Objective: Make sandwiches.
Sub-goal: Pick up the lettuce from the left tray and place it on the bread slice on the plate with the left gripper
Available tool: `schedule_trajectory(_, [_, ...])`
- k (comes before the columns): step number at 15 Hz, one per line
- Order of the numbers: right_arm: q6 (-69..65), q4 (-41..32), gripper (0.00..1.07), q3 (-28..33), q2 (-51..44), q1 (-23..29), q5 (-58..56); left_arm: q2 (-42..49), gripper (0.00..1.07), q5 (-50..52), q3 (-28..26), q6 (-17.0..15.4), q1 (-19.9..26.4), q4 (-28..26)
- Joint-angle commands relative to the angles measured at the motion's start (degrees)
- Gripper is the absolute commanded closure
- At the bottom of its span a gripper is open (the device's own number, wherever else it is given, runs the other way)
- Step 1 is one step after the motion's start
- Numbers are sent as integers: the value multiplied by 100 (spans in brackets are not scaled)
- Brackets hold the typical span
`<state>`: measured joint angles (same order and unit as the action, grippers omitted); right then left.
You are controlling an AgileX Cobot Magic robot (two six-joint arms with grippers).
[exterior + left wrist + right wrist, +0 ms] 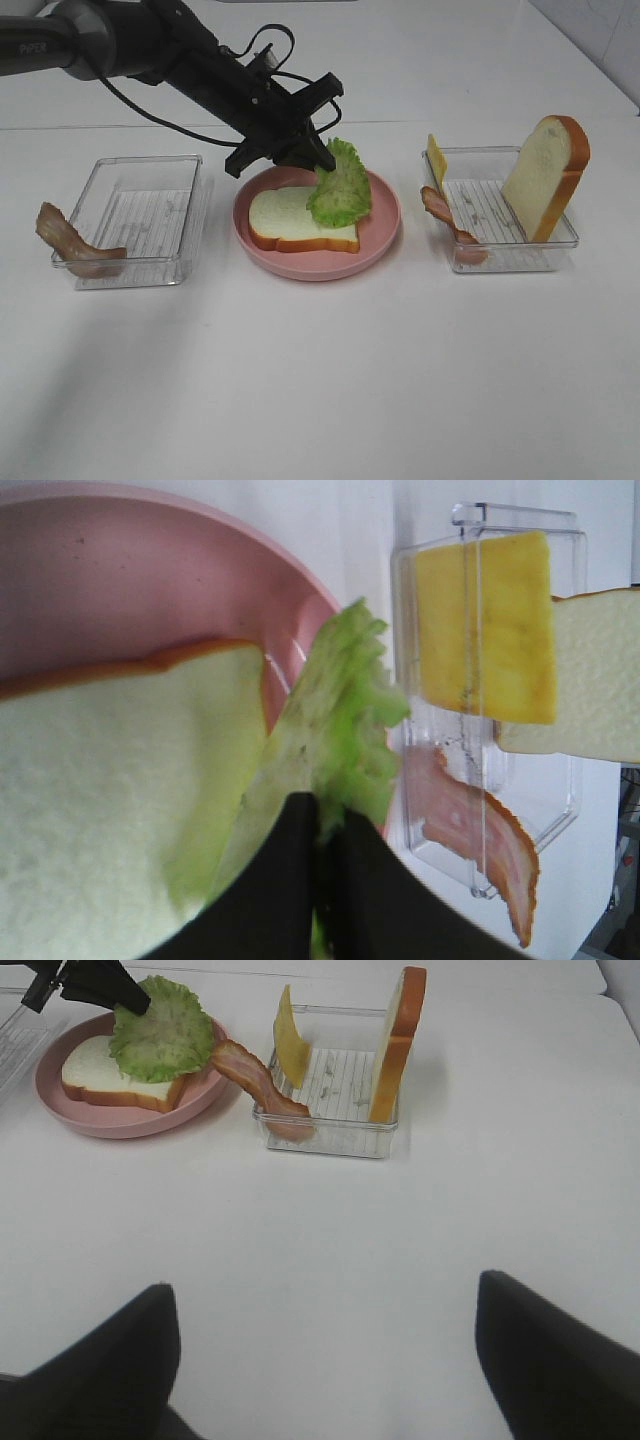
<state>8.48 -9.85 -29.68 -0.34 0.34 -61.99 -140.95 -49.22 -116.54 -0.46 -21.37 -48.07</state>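
A bacon strip (70, 243) drapes over the left tray (150, 162). The right tray (512, 258) holds cheese (437, 160), a second strip (445, 222) and an upright bread slice (545, 175). On the plate (382, 215) between them lies the sandwich's bottom slice (285, 222). Lettuce (340, 188) leans onto it (upper edge raised), pinched by the left gripper (322, 158) just above. The right gripper (325, 1285) gapes wide, empty, well away.

"PIPER" on left arm (62, 40)

Left arm (120, 45) is glossy dark grey with white PIPER lettering (32, 47) and loose black cables (170, 122); left gripper (322, 815) is plain black.
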Motion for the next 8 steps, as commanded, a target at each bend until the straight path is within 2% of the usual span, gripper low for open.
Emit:
schedule_trajectory(1, [-40,0,31,6,-40,-34,17,0,107,-29,-17,46,-6,189])
schedule_trajectory(3, [-40,0,31,6,-40,-34,17,0,107,-63,-17,-86,-6,338])
schedule_trajectory(4, [-40,0,31,6,-40,-34,17,0,98,-132,-17,-372,-6,510])
schedule_trajectory(7, [-40,0,31,6,-40,-34,17,11,58,-275,-17,-390,-6,745])
schedule_trajectory(8, [-40,0,31,6,-40,-34,17,29,48,-286,-17,-390,-6,940])
